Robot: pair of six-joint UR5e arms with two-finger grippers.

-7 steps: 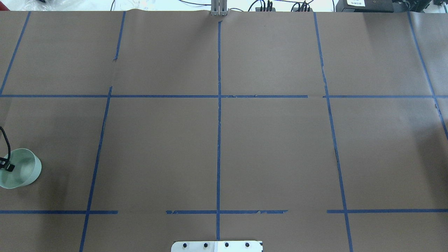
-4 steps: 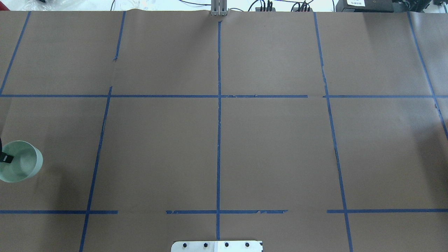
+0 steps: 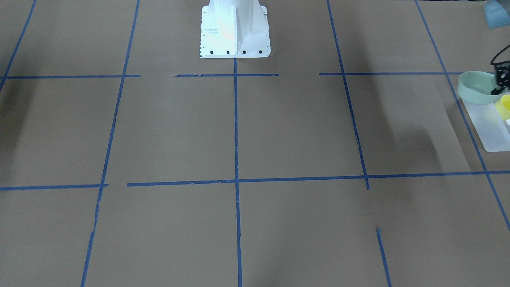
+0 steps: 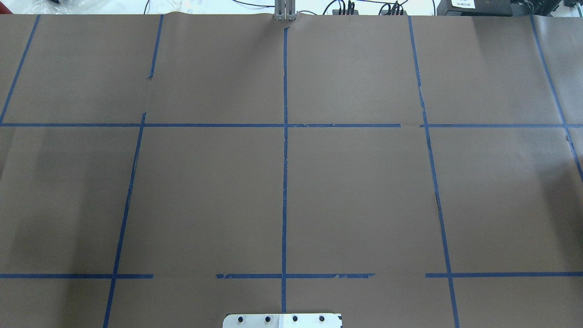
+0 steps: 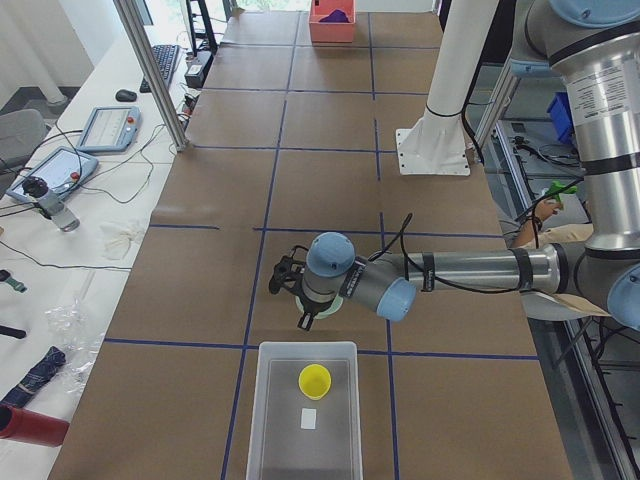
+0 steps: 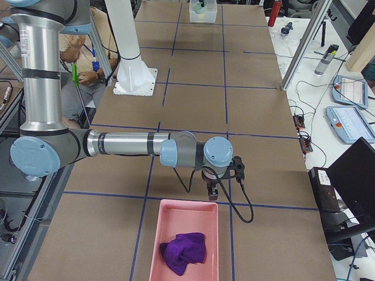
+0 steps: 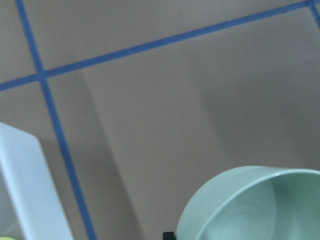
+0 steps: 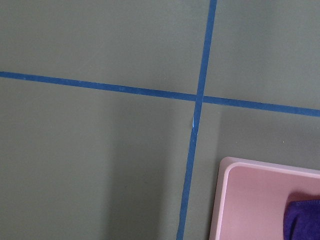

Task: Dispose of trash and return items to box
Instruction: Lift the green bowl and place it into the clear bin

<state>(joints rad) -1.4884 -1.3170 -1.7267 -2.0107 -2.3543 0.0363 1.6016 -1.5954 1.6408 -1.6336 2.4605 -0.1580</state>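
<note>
The pale green bowl (image 3: 476, 87), glossy inside and mouth up, hangs pinched by its rim in the left jaws. Just beyond the jaws sits the frosted-white box (image 3: 492, 135) on the counter, with the small yellow cup (image 3: 505, 107) mouth up inside it.

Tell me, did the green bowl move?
Yes. The bowl went left, away from the leftmost blue tape line, and off the overhead view's left edge. The front view now shows it beside the box.
</note>
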